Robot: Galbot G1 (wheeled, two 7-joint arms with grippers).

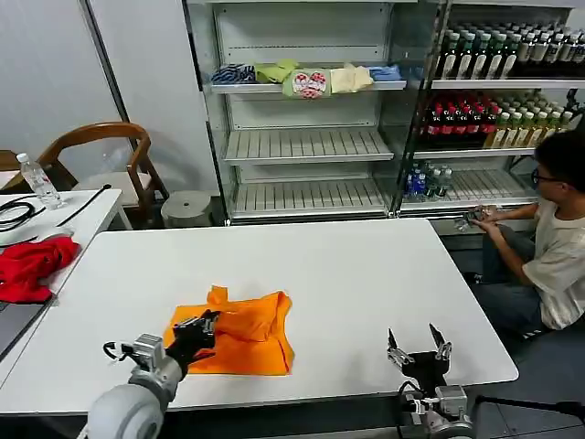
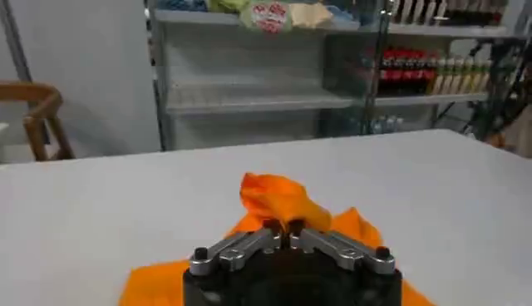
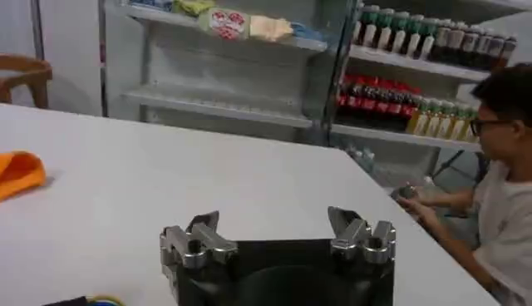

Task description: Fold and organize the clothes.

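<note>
No readable text; bottle labels on shelves illegible

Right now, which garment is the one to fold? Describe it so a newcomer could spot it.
On the big white table, look at the near edge on the robot's left: the orange T-shirt lies crumpled there, pinched by the left hand. The red garment on the side table is darker, and the small clothes sit on the shelf.
</note>
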